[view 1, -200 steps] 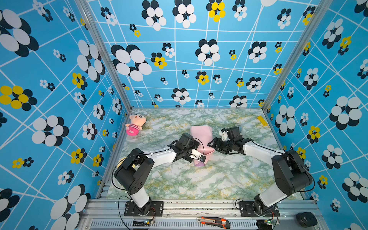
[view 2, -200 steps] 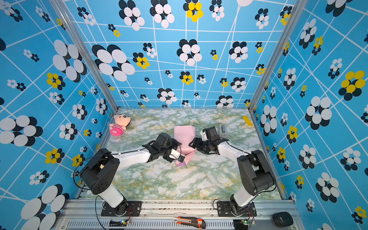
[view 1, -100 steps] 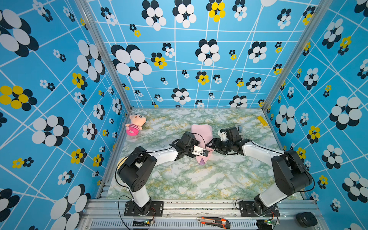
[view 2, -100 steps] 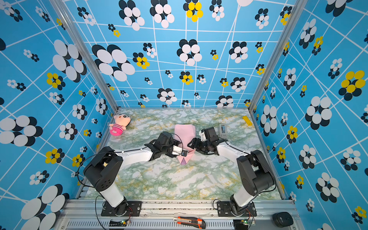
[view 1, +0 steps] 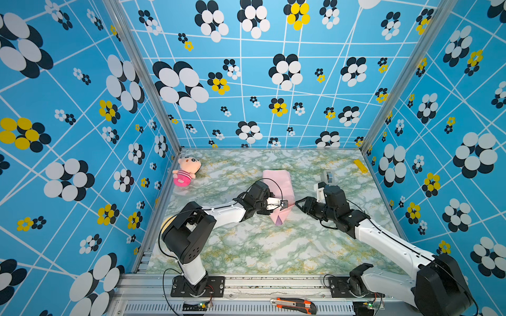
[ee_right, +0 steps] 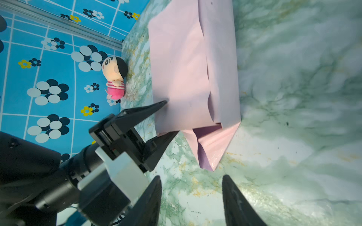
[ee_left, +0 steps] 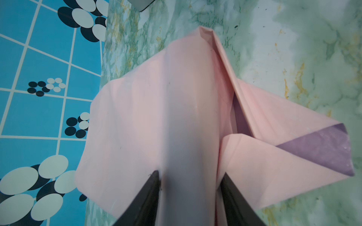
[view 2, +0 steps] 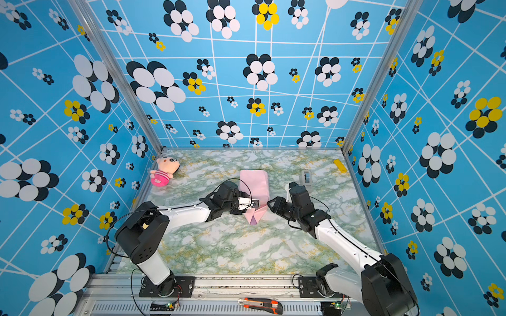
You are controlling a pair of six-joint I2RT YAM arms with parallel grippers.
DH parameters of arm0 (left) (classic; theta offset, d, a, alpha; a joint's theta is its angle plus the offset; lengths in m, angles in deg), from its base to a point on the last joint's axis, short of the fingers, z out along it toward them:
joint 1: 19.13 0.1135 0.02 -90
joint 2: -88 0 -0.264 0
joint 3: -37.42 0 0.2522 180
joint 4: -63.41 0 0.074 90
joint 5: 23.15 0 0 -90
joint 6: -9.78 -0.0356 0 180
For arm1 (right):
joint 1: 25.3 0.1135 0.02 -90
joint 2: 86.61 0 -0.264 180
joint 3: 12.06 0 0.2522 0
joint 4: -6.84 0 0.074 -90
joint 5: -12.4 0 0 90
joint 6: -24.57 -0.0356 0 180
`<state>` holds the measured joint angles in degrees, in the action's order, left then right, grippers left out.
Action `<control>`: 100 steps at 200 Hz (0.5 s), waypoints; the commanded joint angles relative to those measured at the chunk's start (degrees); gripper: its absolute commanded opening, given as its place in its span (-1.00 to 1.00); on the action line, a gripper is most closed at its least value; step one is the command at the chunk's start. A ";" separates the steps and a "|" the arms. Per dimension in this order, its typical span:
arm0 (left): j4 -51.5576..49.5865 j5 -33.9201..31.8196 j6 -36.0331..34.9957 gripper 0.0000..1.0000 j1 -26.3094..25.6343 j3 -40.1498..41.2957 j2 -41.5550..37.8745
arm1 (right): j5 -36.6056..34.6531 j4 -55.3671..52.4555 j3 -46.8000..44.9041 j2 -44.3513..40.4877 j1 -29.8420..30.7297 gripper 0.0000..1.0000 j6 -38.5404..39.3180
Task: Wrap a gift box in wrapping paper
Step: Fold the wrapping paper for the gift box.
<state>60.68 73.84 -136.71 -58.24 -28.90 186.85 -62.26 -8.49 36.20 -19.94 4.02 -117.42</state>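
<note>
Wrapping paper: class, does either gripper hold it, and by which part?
The left gripper clasps the pale pink, folded wrapping paper near its pointed end; the right gripper, open, holds nothing.

No text, label, brand or number is legible anywhere.

— What differs on the left arm?
— The left gripper (ee_right: 170, 117) has moved up from the near flap, and its black jaws have narrowed onto the pale pink folded wrapping paper (ee_right: 180, 68).
— And the right gripper (ee_right: 191, 178)?
— Its jaws are narrower too, and it has eased back off the paper's edge.
</note>
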 commanded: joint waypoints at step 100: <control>-5.20 -0.81 9.25 -0.09 -0.17 -1.01 3.53 | -14.81 26.52 -6.65 14.98 12.34 -0.06 -14.57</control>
<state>61.79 73.47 -130.07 -58.29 -29.51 187.51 -70.77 10.25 30.65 -6.76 16.07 -132.04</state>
